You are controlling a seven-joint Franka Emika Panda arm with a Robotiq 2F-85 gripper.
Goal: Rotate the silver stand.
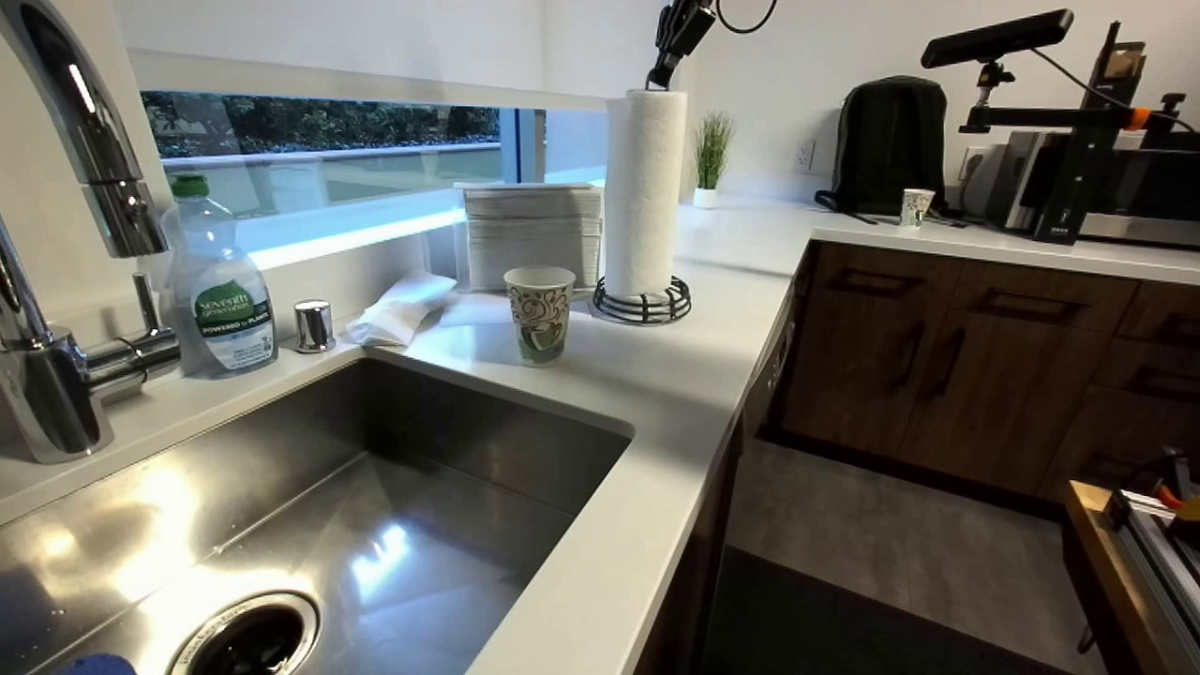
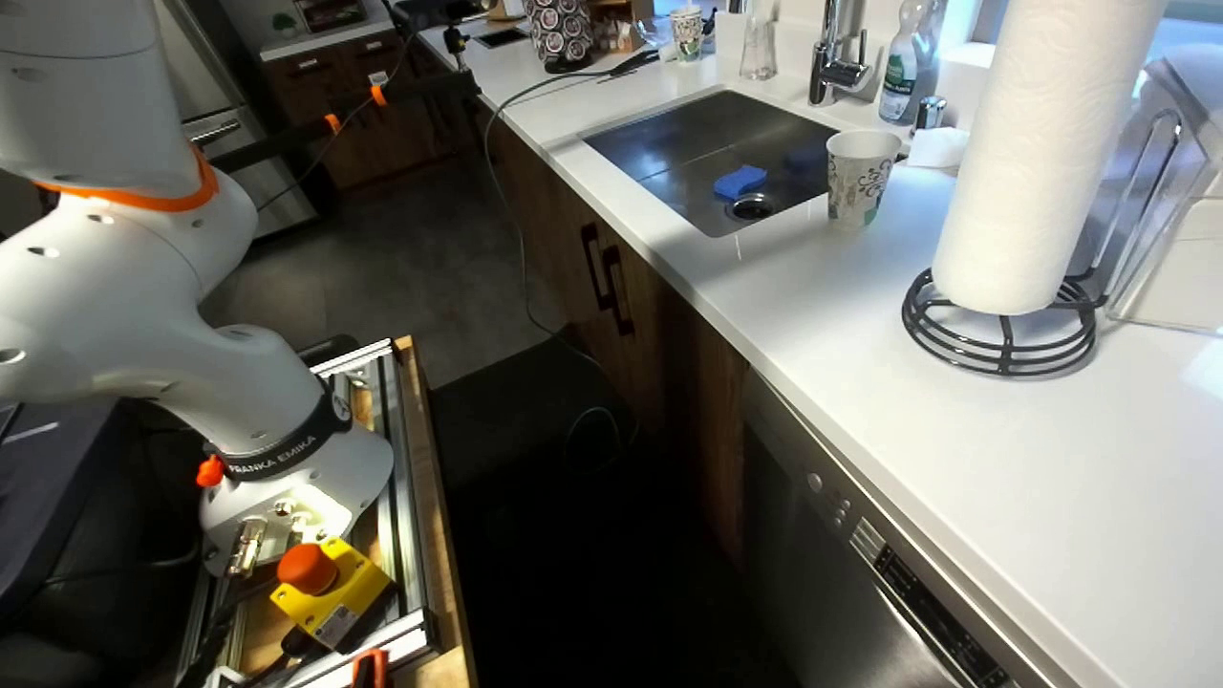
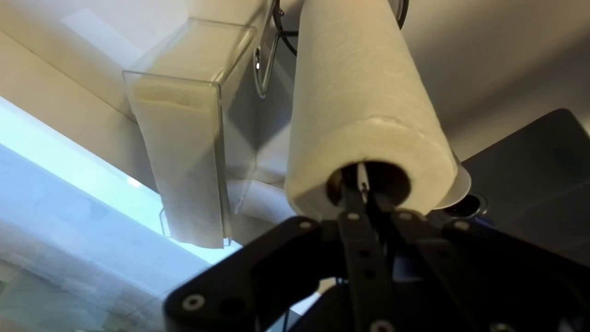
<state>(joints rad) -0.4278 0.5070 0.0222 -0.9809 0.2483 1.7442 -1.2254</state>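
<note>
The silver stand is a dark wire paper towel holder; its round base rests on the counter in both exterior views point(image 1: 642, 305) point(image 2: 1003, 358). A wire side arm of the stand rises beside the roll in the wrist view point(image 3: 263, 78). A white paper towel roll point(image 1: 647, 187) stands upright on it and hides most of its centre rod. My gripper point(image 1: 659, 77) points down from above onto the top of the roll. In the wrist view the gripper point(image 3: 364, 198) is shut on the rod's top, at the mouth of the roll's hollow core.
A clear holder of folded napkins point(image 1: 534, 234) stands close to the roll. A patterned paper cup point(image 1: 540, 314) stands between the stand and the sink point(image 1: 497, 412). A soap bottle point(image 1: 225, 291), faucet point(image 1: 56, 394) and window lie along the wall.
</note>
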